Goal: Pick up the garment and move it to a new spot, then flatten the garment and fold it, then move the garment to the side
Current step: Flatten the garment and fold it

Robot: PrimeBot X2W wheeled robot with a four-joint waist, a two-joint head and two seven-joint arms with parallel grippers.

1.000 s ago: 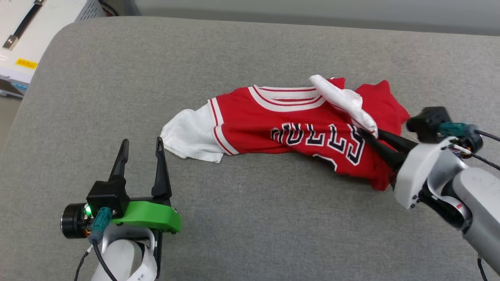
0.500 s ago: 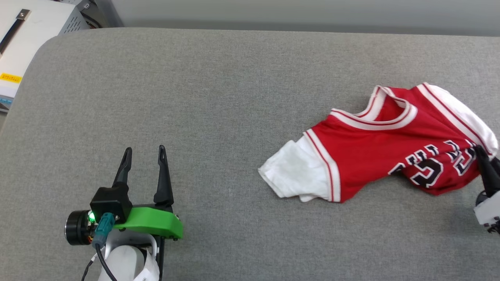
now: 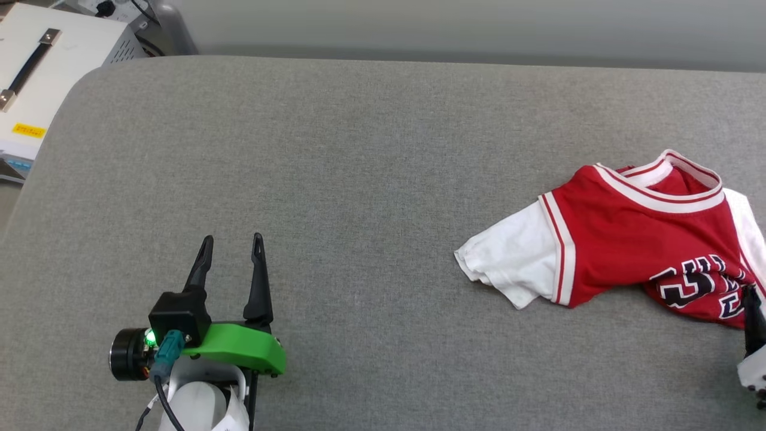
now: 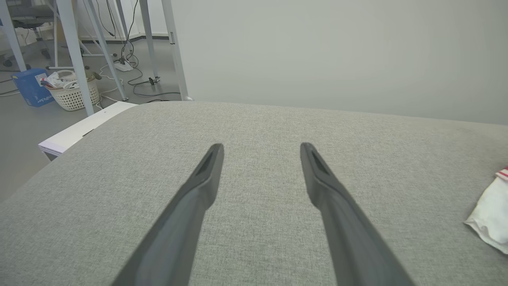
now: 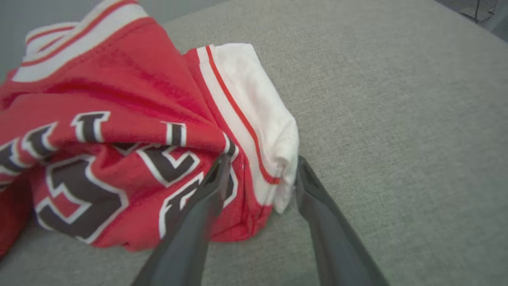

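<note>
Tabletop: grey fabric-covered tabletop (image 3: 371,149) spanned the head view.
Garment: crumpled red jersey T-shirt with white sleeves (image 3: 616,239) lay at right edge.
Left end effector (image 3: 232,238): lower left, released, empty.
Right end effector (image 5: 262,159): released, fingers straddling the shirt's fold.

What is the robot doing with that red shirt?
The robot is working on a red and white jersey that lies crumpled on a grey padded surface, over on the robot's right side. Its right pincer is at the jersey's bunched edge with its fingers apart. There is cloth between them, but it does not look squeezed. Its left pincer is open over bare padding, away from the jersey.
</note>
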